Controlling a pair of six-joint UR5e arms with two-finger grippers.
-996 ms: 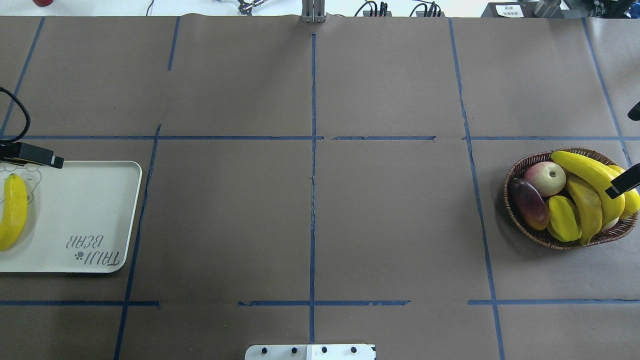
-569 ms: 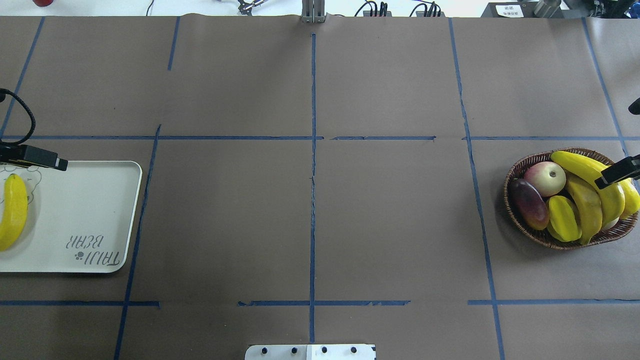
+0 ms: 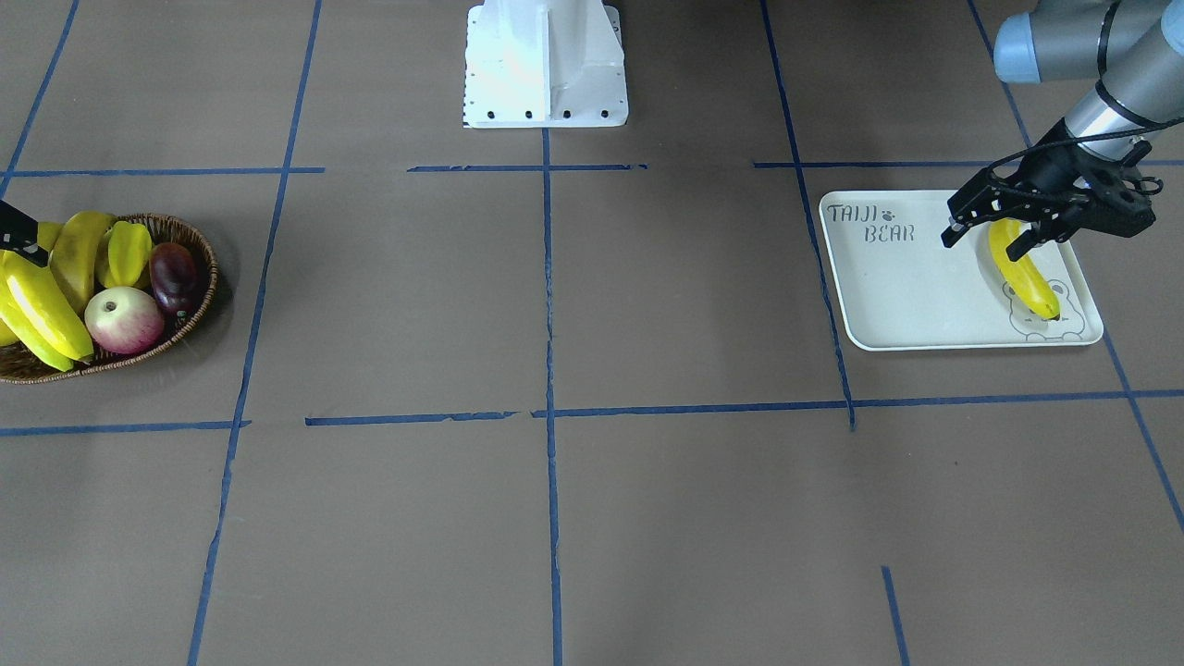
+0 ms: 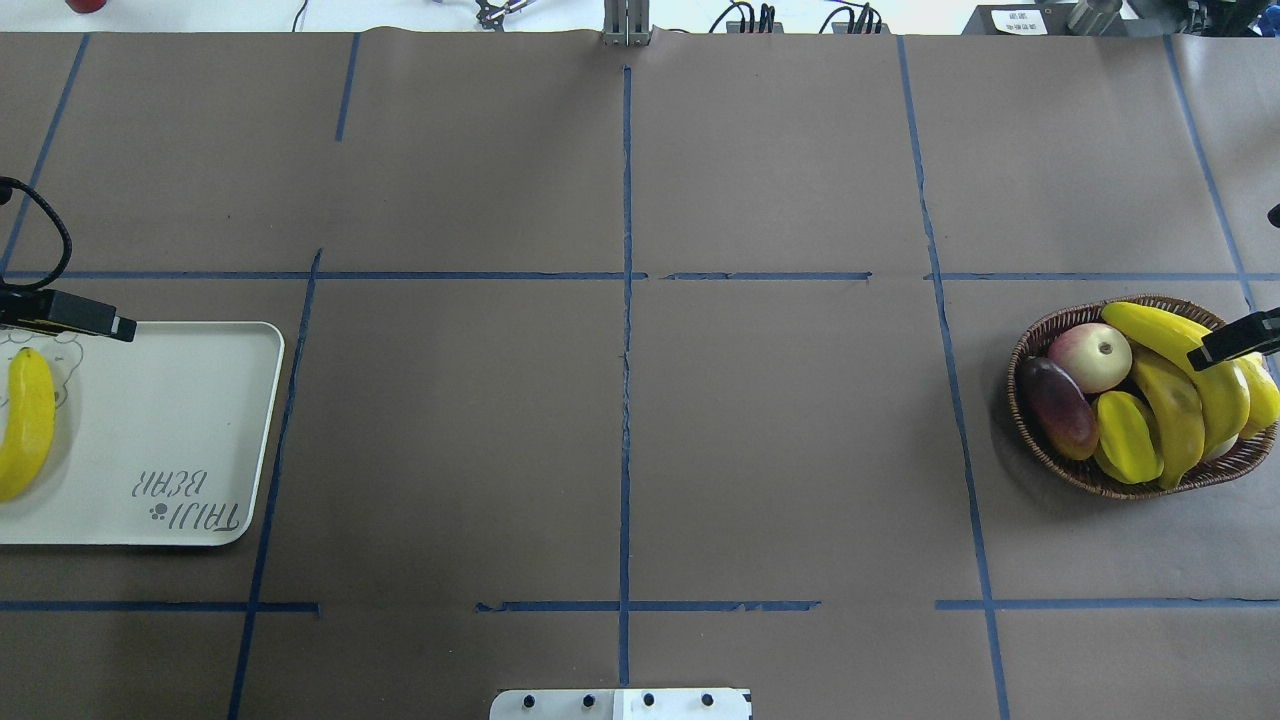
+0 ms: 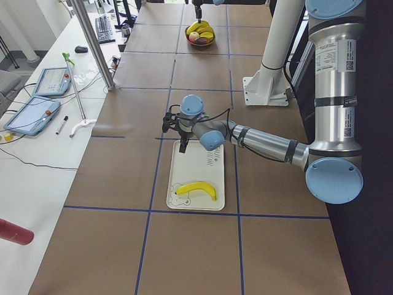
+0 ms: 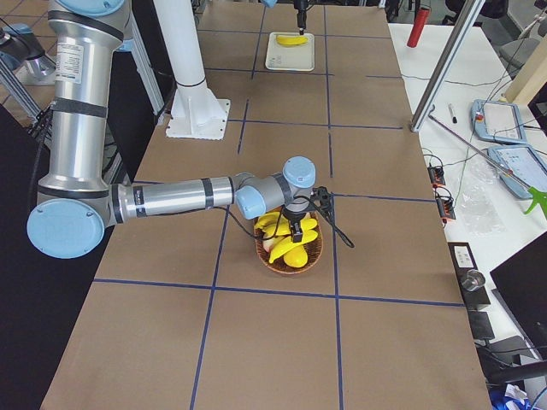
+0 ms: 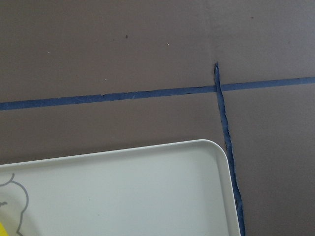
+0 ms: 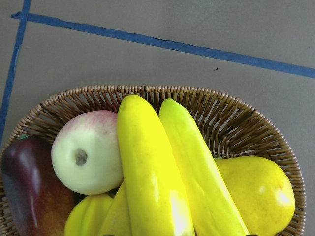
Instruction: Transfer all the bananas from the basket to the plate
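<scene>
One long curved glossy yellow banana [image 3: 1022,268] was recorded lying flat on the pale cream rounded-rectangular plate [image 4: 170,420] with raised rim, one dark tip resting over the line-drawn bear. The "TAIJI BEAR" lettering was noted at the opposite corner. Three more bananas [image 4: 1180,350] were counted in the oval dark-brown woven wicker basket [image 4: 1100,488], two of them laid side by side on top of the pile. Basket and plate were set well apart, at opposite ends of the table.

Packed in beside the bananas were a red-and-cream apple [image 4: 1090,357], a dark purple-red mango [image 4: 1058,407], a ridged yellow-green star fruit [image 4: 1128,435] and a short yellow pear [image 8: 256,194].

The left gripper [image 3: 980,248] was seen held above the plate, clear of the banana, its black fingers spread with nothing between them. The right gripper [image 6: 297,229] was seen above the basket. Only one black finger [image 4: 1232,343] showed, over the topmost banana. Contact could not be judged, but the fingers were spread wide.

The table was covered in brown paper [image 4: 780,450] crossed by blue tape lines
</scene>
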